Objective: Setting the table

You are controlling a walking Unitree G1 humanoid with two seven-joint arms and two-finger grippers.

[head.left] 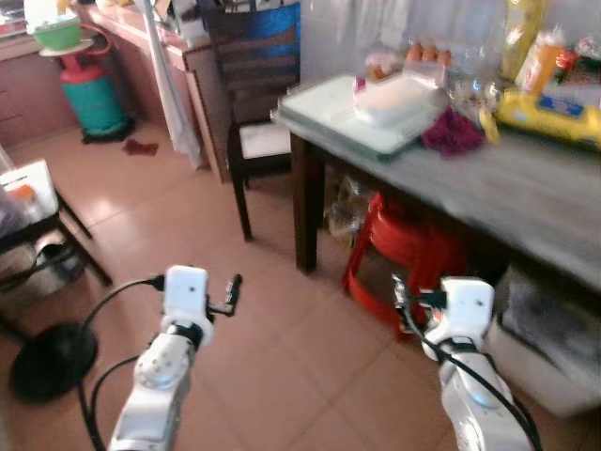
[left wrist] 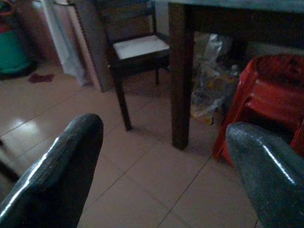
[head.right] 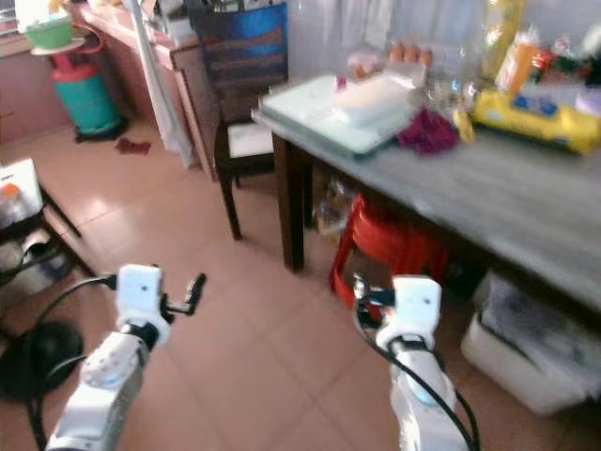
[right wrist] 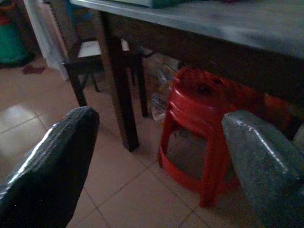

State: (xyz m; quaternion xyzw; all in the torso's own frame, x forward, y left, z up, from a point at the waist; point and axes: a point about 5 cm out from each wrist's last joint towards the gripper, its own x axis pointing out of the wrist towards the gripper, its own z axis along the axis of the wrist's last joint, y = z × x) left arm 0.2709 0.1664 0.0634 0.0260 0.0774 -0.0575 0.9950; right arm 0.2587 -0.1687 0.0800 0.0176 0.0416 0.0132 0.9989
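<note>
**Close on the desk before you reach for anything**

Your left pincer [left wrist: 161,156] is spread wide and empty, its two black fingers [left wrist: 57,166] apart with bare floor tiles [head.left: 272,366] between them; your right pincer [right wrist: 156,161] is likewise spread and holds nothing, looking along its fingers at the red stool [right wrist: 209,123] tucked under the desk [head.left: 526,197]; both hang low in front of you, well short of the desk edge, so I judge the step in hand to be the approach, not a grasp.

Outward from the pincers, the red stool stands nearest, with the dark desk leg just beside it and a dark chair [head.left: 258,103] further off on your left; keep your feet clear of the stool and of the leg as you step in.

The things to set lie on the desk top: a pale tray [head.left: 347,117] at the near corner carrying a white container [head.left: 394,99], a purple cloth [head.left: 453,132] just beside the tray, and a yellow package [head.left: 549,117] further to your right; bottles and packets crowd the back, too blurred to name.

Walk until the desk edge is close; let the view settle, since it is blurred; raise both arms above the top before reaching, lest a finger strike the edge; mind the tray, which seems to overhang the corner and could tip if nudged.
</note>
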